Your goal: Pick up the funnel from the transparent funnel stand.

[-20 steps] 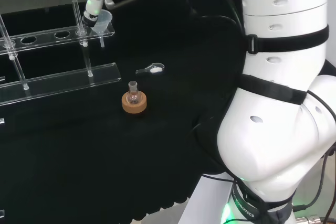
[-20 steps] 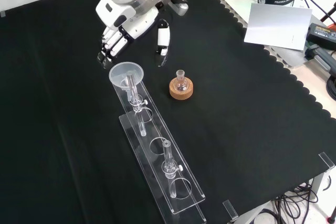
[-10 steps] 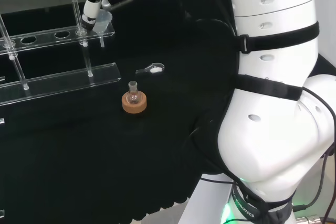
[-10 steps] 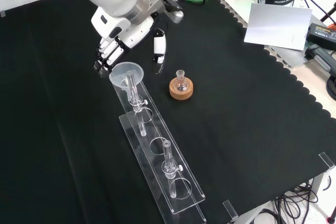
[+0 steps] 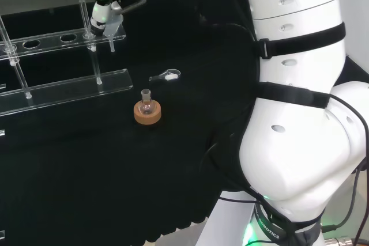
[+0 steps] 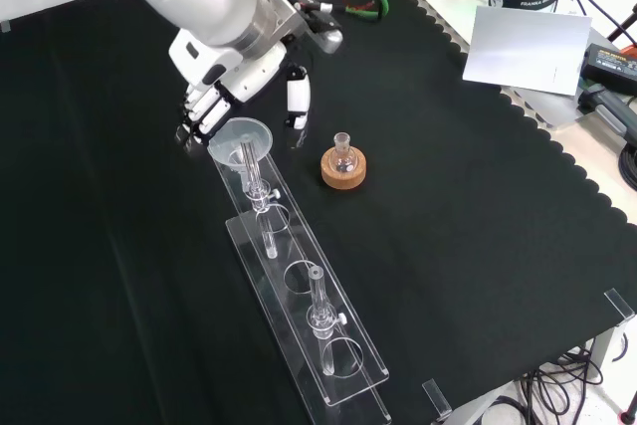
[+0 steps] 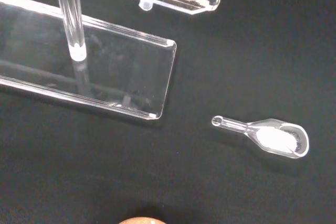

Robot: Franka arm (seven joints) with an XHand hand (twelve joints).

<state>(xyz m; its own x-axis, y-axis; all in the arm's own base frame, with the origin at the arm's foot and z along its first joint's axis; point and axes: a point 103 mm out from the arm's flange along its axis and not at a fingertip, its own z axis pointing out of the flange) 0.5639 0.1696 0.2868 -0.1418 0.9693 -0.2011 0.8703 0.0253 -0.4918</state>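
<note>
One funnel (image 6: 240,138) sits in the end hole of the clear stand (image 6: 299,291). From the front, the hand (image 6: 231,87) brackets its rim, fingers (image 6: 195,118) and thumb (image 6: 296,105) relaxed, not gripping. Beside the stand, the wrist camera catches a scoop (image 7: 273,137) of white powder.

The bench (image 6: 478,206) cloth was black, the funnel stand (image 6: 299,276) clear, the cork ring (image 6: 343,170) tan, the scoop's (image 7: 268,137) powder white.
</note>
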